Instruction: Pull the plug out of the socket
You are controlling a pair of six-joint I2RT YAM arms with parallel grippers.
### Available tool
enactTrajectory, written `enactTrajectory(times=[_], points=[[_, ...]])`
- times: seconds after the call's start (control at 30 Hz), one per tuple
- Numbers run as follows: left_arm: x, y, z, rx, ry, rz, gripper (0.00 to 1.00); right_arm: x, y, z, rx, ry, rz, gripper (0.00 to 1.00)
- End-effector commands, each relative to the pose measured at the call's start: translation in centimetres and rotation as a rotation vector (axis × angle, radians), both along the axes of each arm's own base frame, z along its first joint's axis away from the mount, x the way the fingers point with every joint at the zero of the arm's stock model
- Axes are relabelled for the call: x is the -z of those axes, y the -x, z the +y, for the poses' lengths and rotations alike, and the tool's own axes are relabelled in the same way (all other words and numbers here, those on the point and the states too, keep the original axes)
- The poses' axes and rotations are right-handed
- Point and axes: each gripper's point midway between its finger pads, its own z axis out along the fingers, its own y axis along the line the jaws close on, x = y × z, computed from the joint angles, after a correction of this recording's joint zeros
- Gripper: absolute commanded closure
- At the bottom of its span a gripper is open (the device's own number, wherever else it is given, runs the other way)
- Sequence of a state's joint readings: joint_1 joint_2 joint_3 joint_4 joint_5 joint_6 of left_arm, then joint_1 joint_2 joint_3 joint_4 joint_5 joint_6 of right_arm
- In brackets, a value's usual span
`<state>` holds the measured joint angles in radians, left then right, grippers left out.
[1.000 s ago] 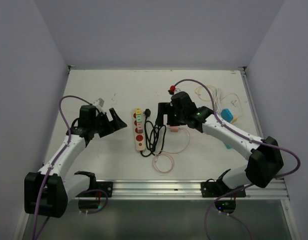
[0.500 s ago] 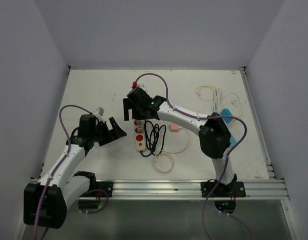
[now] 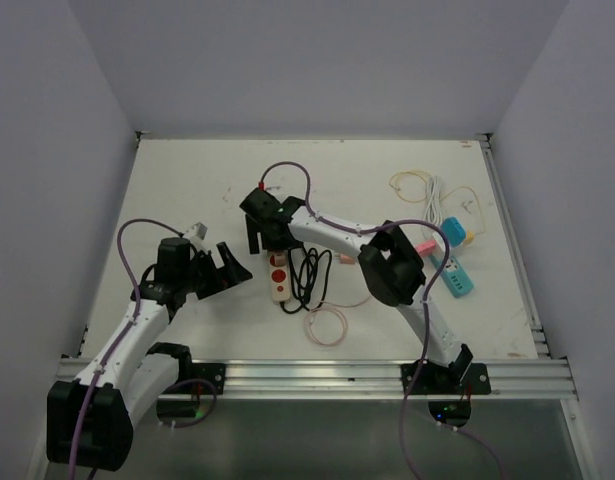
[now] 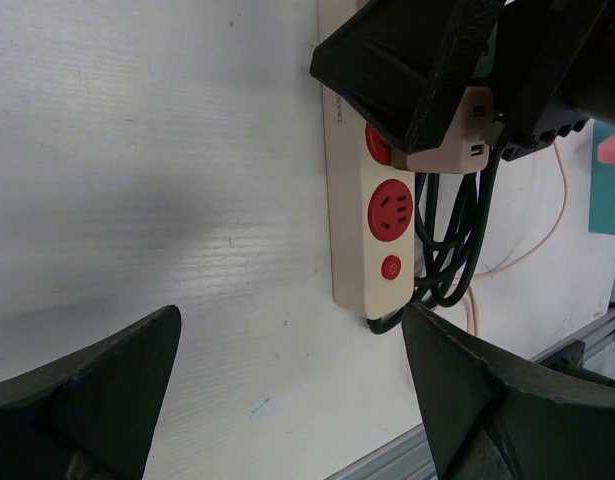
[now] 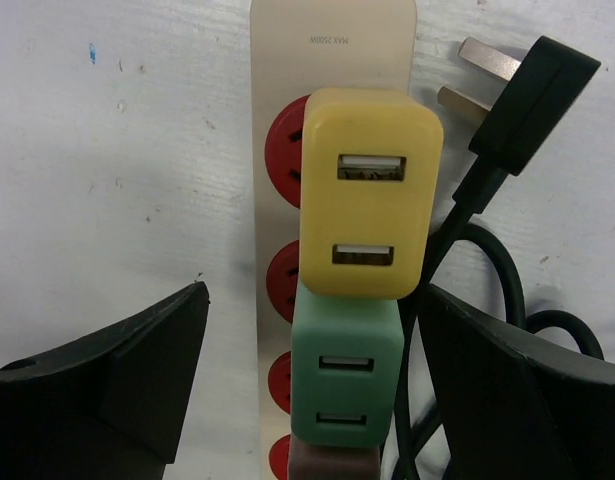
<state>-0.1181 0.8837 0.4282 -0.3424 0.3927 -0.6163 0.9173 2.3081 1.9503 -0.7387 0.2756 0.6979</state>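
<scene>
On one power strip [image 5: 332,40] sit three adapters [image 5: 370,190]; both arms' jaws spread, gripping nothing.

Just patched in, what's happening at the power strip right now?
The right gripper hangs open over the power strip, its jaws on either side of the row of plugged-in USB adapters: the yellow adapter, the green adapter and a brownish adapter. Nothing is gripped, and all three look seated. The left gripper is open to the strip's left, apart from it.
</scene>
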Motion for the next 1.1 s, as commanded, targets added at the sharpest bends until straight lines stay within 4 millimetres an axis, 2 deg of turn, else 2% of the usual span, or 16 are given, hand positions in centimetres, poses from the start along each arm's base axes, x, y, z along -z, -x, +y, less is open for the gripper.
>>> enactTrajectory(times=[0.0, 0.13, 0.17, 0.23, 0.27, 0.3, 0.33, 0.43, 0.47, 0.5, 0.53, 0.63, 0.67, 0.77, 0.9, 1.07], points=[[0.1, -0.2, 0.1, 0.0, -0.003, -0.009, 0.04, -0.9, -0.9, 0.9, 0.012, -0.021, -0.019, 0.12], [0.6, -0.2, 0.1, 0.001, -0.005, 0.007, 0.04, -0.1, -0.7, 1.4, -0.001, -0.031, 0.002, 0.28], [0.6, -0.3, 0.1, 0.003, -0.005, 0.008, 0.04, -0.2, -0.6, 1.6, -0.005, -0.04, 0.006, 0.38], [0.8, -0.2, 0.1, 0.009, -0.007, 0.022, 0.04, -0.3, -0.7, 1.8, -0.007, -0.061, 0.006, 0.5], [0.8, -0.3, 0.0, 0.012, -0.004, 0.024, 0.04, -0.4, -0.6, 1.9, -0.01, -0.073, 0.008, 0.62], [0.8, -0.3, 0.0, 0.014, -0.002, 0.024, 0.04, -0.9, -0.6, 2.0, -0.014, -0.102, 0.008, 0.67], [0.9, -0.3, -0.1, 0.017, 0.001, 0.029, 0.04, -1.0, -0.4, 2.2, -0.016, -0.126, 0.016, 0.78], [0.5, -0.5, -0.5, 0.028, 0.017, 0.028, 0.04, -2.1, -0.1, 2.9, -0.015, -0.264, 0.043, 0.93], [0.1, -0.7, -0.6, 0.032, 0.025, 0.019, 0.04, -2.3, 0.0, 3.0, -0.009, -0.301, 0.052, 0.95], [0.0, -0.7, -0.8, 0.034, 0.035, 0.02, 0.03, -1.6, 0.0, 2.8, 0.021, -0.352, 0.065, 0.97], [-0.1, -0.8, -1.0, 0.041, 0.043, 0.023, 0.03, -2.9, 0.1, 3.1, 0.022, -0.402, 0.06, 0.99], [-0.5, -1.1, -1.9, 0.054, 0.061, 0.025, 0.03, -3.6, 1.2, 4.1, 0.001, -0.512, 0.101, 1.0], [-0.9, -1.4, -3.1, 0.063, 0.087, 0.025, 0.03, -4.1, 1.8, 4.7, -0.001, -0.579, 0.125, 1.0], [-0.9, -1.6, -4.0, 0.079, 0.092, 0.026, 0.02, -4.4, 2.2, 5.1, -0.006, -0.631, 0.131, 1.0], [-0.3, -1.8, -5.2, 0.09, 0.1, 0.054, 0.04, -4.2, 2.7, 5.6, -0.013, -0.699, 0.15, 1.0], [0.6, -2.2, -5.4, 0.087, 0.089, 0.074, 0.07, -4.1, 2.6, 5.8, 0.002, -0.771, 0.178, 1.0]])
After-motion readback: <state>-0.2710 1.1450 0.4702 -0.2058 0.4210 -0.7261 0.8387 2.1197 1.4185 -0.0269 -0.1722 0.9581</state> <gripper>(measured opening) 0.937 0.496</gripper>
